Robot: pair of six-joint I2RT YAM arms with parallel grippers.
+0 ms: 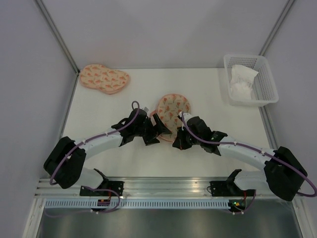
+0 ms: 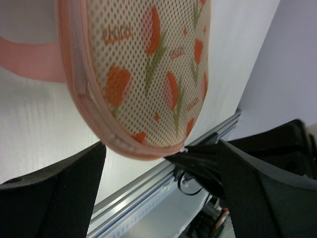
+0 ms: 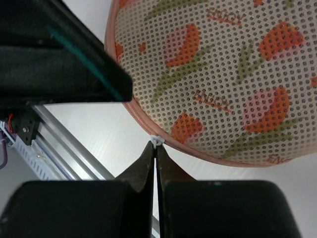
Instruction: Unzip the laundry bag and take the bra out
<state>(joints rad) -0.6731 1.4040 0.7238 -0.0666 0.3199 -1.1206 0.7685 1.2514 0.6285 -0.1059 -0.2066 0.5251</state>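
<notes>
The laundry bag [image 1: 173, 109] lies at the table's middle, peach mesh with orange-pink leaf print and a pink zipper rim; only one round lobe shows. My right gripper [image 1: 179, 133] is shut on the bag's small white zipper pull [image 3: 156, 141] at the near rim [image 3: 156, 148]. My left gripper [image 1: 157, 128] is open, with its fingers [image 2: 64, 193] wide apart on either side of the bag's near edge [image 2: 143, 148]. The right gripper's tip also shows in the left wrist view [image 2: 198, 157]. The bra is hidden.
A second leaf-print pouch [image 1: 104, 78] lies at the back left. A white lattice basket [image 1: 262, 82] holding a white cloth [image 1: 241, 82] stands at the back right. The metal rail of the table's near edge [image 1: 163, 186] runs on the near side of the grippers.
</notes>
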